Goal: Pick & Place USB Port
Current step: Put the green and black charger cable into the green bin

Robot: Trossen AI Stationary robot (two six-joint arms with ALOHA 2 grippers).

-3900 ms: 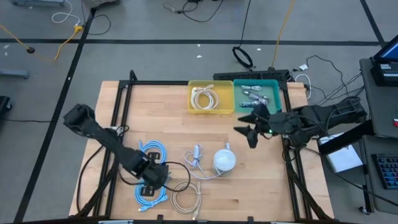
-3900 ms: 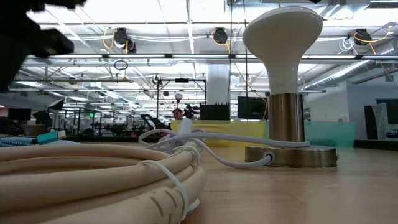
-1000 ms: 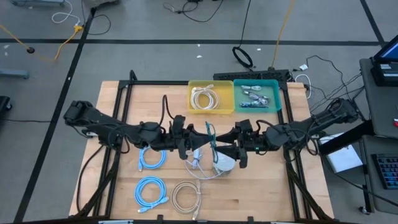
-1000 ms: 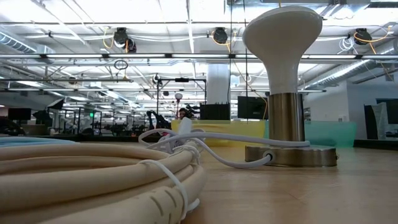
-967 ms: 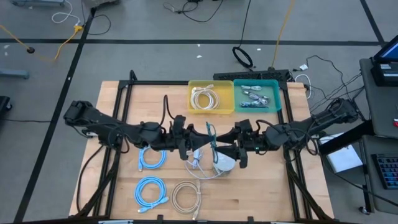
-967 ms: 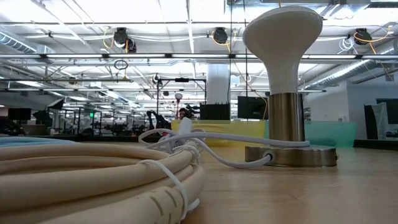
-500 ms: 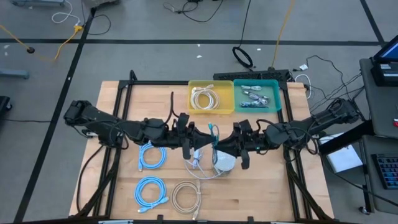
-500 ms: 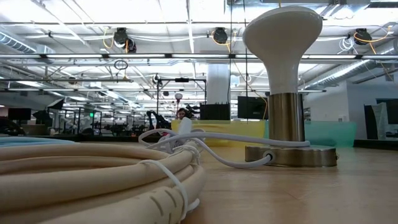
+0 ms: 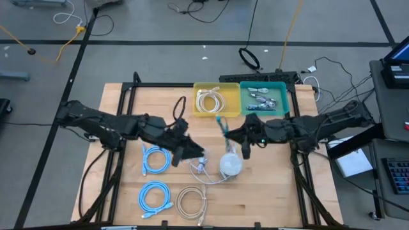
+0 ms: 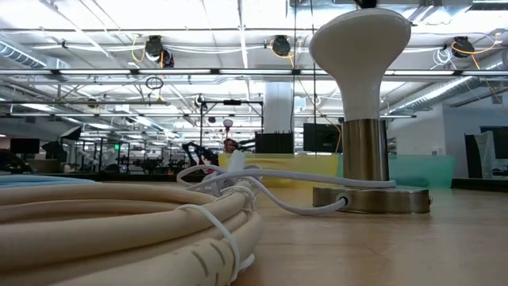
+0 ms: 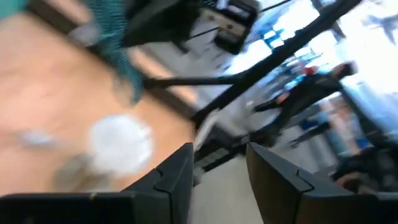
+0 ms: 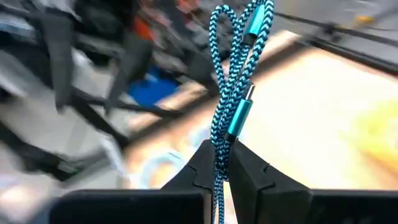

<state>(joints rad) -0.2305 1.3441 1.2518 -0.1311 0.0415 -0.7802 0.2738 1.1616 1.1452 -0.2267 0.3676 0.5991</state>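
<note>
- A wooden worktop (image 9: 134,102) stands on a grey floor strewn with cords; the low view looks across it into a long lit hall
- The right gripper (image 9: 238,135) hovers just in front of the yellow bin (image 9: 216,113), jaws clenched on a folded teal braided USB cable (image 12: 235,93), its plugs sticking up above the fingertips; the lower length hangs below the jaws
- The left gripper (image 9: 193,152) hangs near the white lamp (image 9: 231,165), jaws parted and empty; its wrist view is heavily blurred
- The teal bin (image 9: 264,98) holds small parts too small to tell
- In the low view a cream cable coil (image 10: 119,230) fills the foreground; both grippers are out of that view
</note>
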